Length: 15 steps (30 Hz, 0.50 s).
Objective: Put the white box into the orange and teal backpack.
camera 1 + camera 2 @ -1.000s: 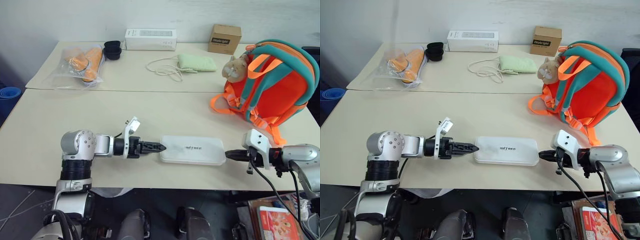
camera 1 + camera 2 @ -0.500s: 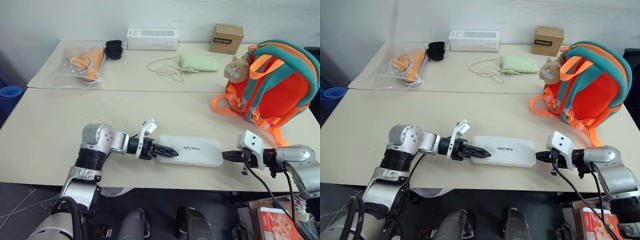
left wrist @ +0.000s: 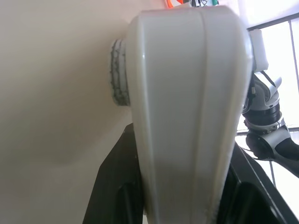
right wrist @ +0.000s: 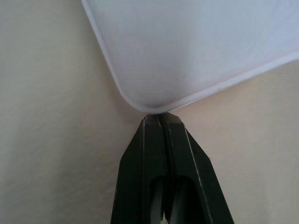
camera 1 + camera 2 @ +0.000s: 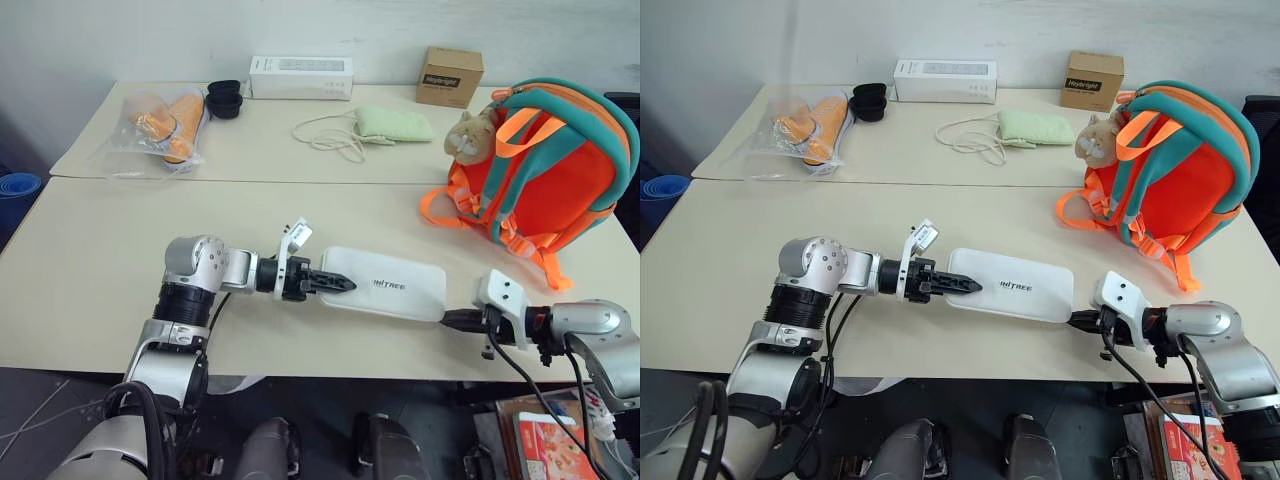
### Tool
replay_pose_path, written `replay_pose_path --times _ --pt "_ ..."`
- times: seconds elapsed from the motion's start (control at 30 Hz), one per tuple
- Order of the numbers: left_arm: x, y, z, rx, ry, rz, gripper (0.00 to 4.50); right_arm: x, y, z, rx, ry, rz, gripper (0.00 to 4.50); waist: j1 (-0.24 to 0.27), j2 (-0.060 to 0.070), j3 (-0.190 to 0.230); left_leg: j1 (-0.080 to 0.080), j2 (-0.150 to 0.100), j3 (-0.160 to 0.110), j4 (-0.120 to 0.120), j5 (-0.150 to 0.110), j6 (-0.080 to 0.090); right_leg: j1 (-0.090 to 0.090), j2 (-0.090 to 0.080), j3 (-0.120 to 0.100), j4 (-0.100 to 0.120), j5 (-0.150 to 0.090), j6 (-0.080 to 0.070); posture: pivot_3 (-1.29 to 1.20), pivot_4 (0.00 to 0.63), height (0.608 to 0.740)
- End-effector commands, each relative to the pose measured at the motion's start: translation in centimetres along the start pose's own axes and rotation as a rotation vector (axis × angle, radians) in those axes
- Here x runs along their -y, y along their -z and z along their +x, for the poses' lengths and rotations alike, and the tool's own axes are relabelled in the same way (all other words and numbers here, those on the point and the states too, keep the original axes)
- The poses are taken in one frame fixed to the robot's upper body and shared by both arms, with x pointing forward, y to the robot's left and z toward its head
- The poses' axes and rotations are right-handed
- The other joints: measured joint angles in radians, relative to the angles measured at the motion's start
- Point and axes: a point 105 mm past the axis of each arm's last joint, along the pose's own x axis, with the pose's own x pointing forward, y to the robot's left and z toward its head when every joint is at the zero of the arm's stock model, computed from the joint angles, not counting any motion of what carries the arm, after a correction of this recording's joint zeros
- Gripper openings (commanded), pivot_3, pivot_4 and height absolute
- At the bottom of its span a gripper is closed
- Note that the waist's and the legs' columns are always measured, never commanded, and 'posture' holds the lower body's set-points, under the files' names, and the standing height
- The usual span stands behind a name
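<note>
While the white box point(image 5: 385, 283) is tilted near the front edge of the beige surface point(image 5: 90, 270), its left end raised off it, the left hand point(image 5: 345, 284) has its two black fingers closed over the box's left end, one finger on each face; the left wrist view shows the box end wedged between them. Right hand point(image 5: 452, 320) sits at the box's near right corner, fingers pressed together with nothing between them, tips touching the rounded corner edge in the right wrist view. Small dark lettering on the box lid, too small to read fully.

Farther back on the right, the orange and teal backpack point(image 5: 548, 165) stands upright on the surface, well apart from the box, with a tan plush animal point(image 5: 472, 133) at its left side and orange strap loops spilling onto the surface. Can't tell if its zipper is open; the right side is cut off by the frame edge.

A seam divides the front surface from a second one behind. On that: clear plastic bag point(image 5: 160, 127) with orange contents, hard to identify; black cups point(image 5: 225, 99); long white carton point(image 5: 301, 77) against the wall; green pouch point(image 5: 394, 124) with white cord point(image 5: 325, 136); small brown cardboard box point(image 5: 449, 76).

Plain white wall behind. Blue object point(image 5: 15, 190) at far left, cut off. Dark floor below the front edge.
</note>
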Motion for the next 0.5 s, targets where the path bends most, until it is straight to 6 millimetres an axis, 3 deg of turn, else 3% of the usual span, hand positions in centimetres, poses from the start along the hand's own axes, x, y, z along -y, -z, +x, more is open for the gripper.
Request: replay_pose_path --times 0.03,0.13,0.23,0.37,0.5 --pt "2.6 -1.3 -1.4 0.082 0.103 0.089 1.31 1.0 -2.0 -1.9 0.103 0.101 0.034 0.00 0.000 0.000 0.000 0.000 0.000 0.000 0.000 0.000 0.000 0.000 0.000 0.000 0.000 0.000 0.000 0.00 0.150 0.740" --pt "4.0 -2.2 -3.4 0.166 0.136 0.136 1.31 2.3 -2.7 -4.0 0.195 0.221 0.138 0.00 0.000 0.000 0.000 -0.001 0.000 0.000 0.000 0.000 0.000 0.000 0.000 0.000 0.000 0.000 0.000 0.00 0.150 0.740" --pt "5.2 -2.5 -5.8 0.238 0.122 0.200 1.31 3.4 -2.7 -5.8 0.249 0.321 0.223 0.57 0.000 0.000 0.000 -0.001 0.000 0.000 0.000 0.000 0.000 0.000 0.000 0.000 0.000 0.000 0.000 0.00 0.150 0.740" --pt "6.4 -2.7 -9.1 0.338 0.082 0.269 1.31 5.6 -3.3 -7.6 0.319 0.464 0.305 1.84 -0.008 0.000 0.000 -0.001 0.001 -0.001 0.000 0.000 0.000 0.000 0.000 0.000 0.000 0.000 0.000 0.00 0.150 0.740" --pt "7.1 -2.4 -11.2 0.393 0.028 0.338 1.31 7.6 -4.3 -7.5 0.376 0.532 0.332 3.18 -0.020 0.000 0.000 0.000 0.000 -0.001 0.000 0.000 0.000 0.000 0.000 0.000 0.000 0.000 -0.001 0.00 0.150 0.740"
